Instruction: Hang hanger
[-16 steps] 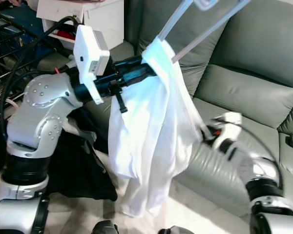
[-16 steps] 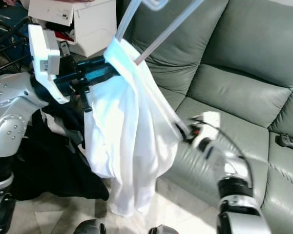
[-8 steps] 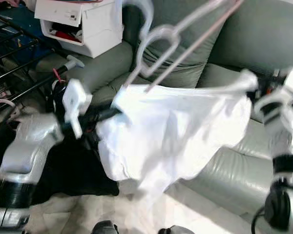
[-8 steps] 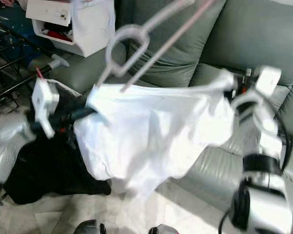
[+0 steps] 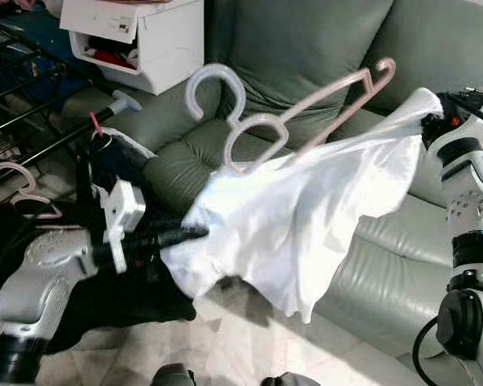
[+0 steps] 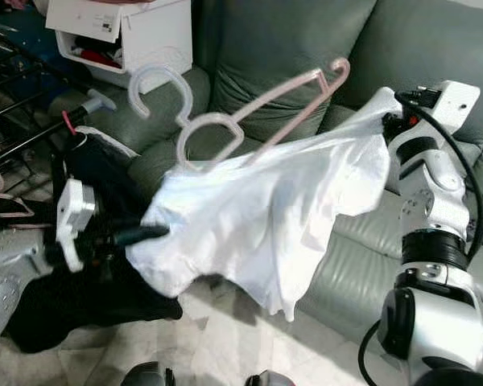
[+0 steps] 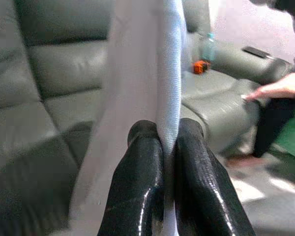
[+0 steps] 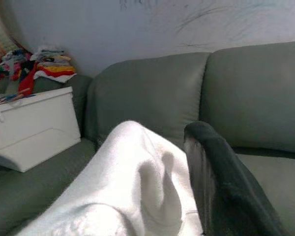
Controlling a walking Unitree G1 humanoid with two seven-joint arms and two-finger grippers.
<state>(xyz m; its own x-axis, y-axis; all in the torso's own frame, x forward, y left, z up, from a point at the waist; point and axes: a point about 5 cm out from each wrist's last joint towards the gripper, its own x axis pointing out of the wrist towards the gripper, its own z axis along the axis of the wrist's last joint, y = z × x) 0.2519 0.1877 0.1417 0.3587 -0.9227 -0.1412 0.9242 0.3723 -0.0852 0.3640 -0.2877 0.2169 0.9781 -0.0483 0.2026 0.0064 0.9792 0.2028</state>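
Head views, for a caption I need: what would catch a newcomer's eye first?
A white garment stretched in mid-air before the grey sofa, pinched by the left gripper and held at its other end by the right gripper. A pale pink hanger is tilted, partly inside it.

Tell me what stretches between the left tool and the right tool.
In the left eye view, a white garment spans from the left tool to the right tool, each shut on an end, with the pink hanger partly inside it.
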